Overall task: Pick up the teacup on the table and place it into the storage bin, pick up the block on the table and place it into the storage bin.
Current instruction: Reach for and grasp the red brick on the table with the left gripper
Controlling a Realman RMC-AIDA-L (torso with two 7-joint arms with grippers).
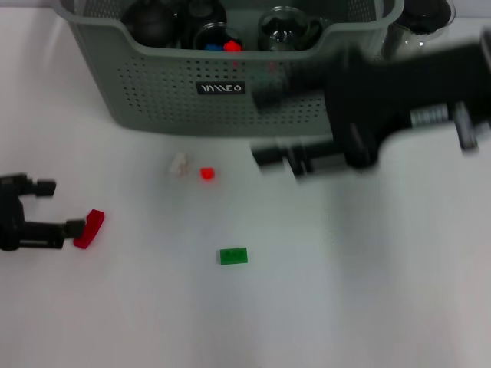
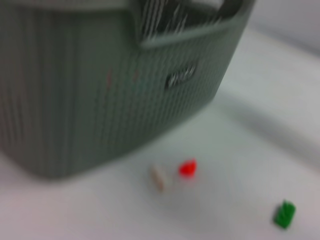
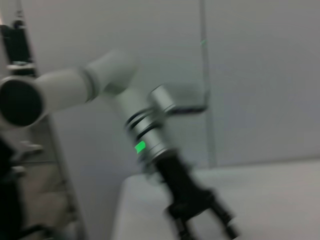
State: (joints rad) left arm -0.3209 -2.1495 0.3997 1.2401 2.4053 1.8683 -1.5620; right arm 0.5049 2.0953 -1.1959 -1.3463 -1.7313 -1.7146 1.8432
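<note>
The grey-green storage bin (image 1: 153,92) stands at the back of the table, also in the left wrist view (image 2: 75,100). Dark round vessels (image 1: 153,19) and a glass one (image 1: 284,31) lie inside it; I cannot single out a teacup. On the table are a red block (image 1: 90,228), a small red piece (image 1: 207,174), a white piece (image 1: 178,163) and a green block (image 1: 233,256). My left gripper (image 1: 65,207) is open at the left edge, one fingertip above the red block. My right gripper (image 1: 265,126) is open and empty, blurred, in front of the bin's right part.
A clear glass pitcher (image 1: 418,23) stands beside the bin at the back right. The left wrist view shows the white piece (image 2: 160,177), red piece (image 2: 188,168) and green block (image 2: 284,215). The right wrist view shows the left arm (image 3: 150,135).
</note>
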